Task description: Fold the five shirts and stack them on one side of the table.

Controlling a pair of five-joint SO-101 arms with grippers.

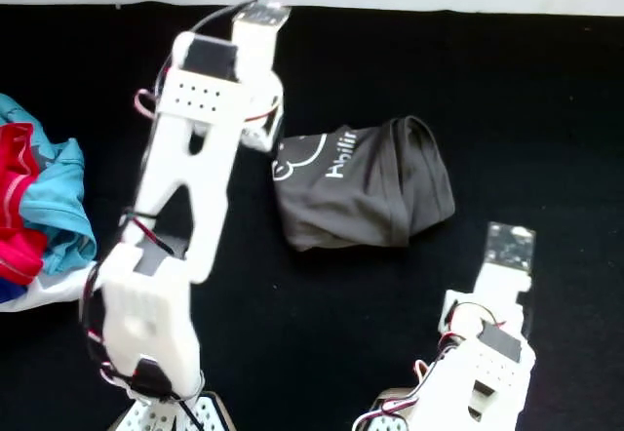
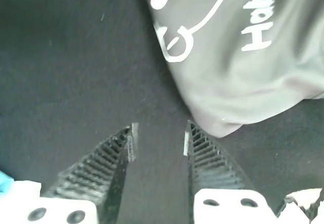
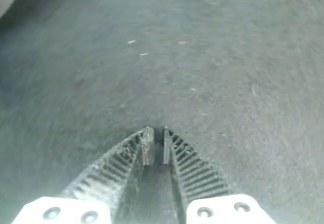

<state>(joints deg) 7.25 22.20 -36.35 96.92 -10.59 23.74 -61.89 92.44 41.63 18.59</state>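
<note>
Just ahead of my left gripper (image 2: 159, 140), jaws spread, lies the grey shirt (image 2: 238, 67) on the table (image 1: 546, 109), long axis crosswise; my right gripper (image 3: 158, 145), jaws nearly pressed together, sits farther off.

Spread gripper (image 2: 160, 133); grey shirt (image 2: 238, 77) just beside
</note>
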